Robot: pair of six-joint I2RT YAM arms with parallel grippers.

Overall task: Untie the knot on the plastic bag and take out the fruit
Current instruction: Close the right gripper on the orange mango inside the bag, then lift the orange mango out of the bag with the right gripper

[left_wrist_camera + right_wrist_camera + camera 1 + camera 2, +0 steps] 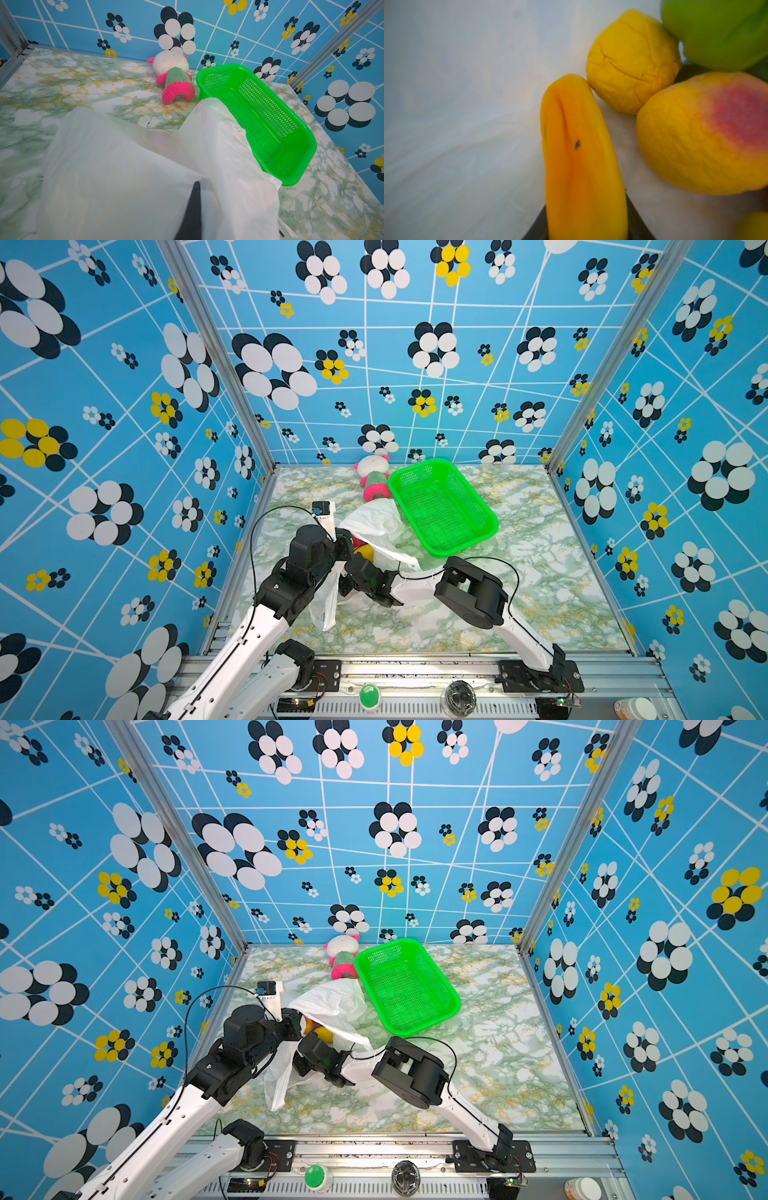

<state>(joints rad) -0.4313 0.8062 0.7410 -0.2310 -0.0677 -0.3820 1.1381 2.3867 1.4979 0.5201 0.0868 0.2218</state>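
The white plastic bag (376, 524) (328, 1000) lies open on the marble table, left of the middle. My left gripper (345, 540) (197, 199) is shut on its raised rim, and film drapes over the one black finger that shows. One handle strip (326, 608) hangs loose beneath that arm. My right gripper (358, 561) (585, 226) reaches into the bag's mouth and is closing on a long orange fruit (579, 166). Beside it lie a wrinkled yellow fruit (631, 62), a yellow-red fruit (704, 133) and a green fruit (716, 31). The knot is out of view.
A green mesh basket (422, 467) (386, 946) (291, 116) stands tilted just right of the bag, touching it. A white, pink and green plush doll (374, 477) (172, 70) lies at the back wall. Blue patterned walls close in three sides.
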